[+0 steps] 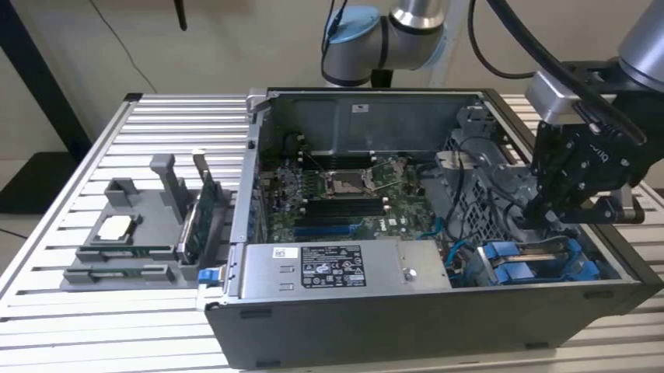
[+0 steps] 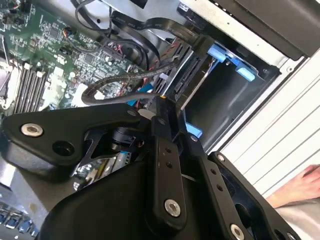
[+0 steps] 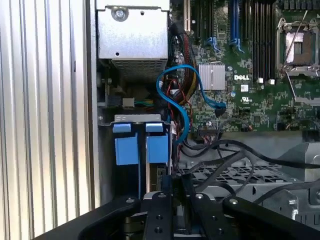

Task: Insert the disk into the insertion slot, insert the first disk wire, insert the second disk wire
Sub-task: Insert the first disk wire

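One gripper (image 3: 166,181), nearly closed, was poised above one insertion slot (image 3: 131,175) bearing two blue fittings (image 3: 126,149) in a corner of the single computer case (image 1: 415,326)

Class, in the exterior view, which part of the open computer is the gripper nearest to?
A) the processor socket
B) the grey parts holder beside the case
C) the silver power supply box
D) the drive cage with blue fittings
D: the gripper hangs just above the drive cage with its blue fittings, at the exterior view's right.
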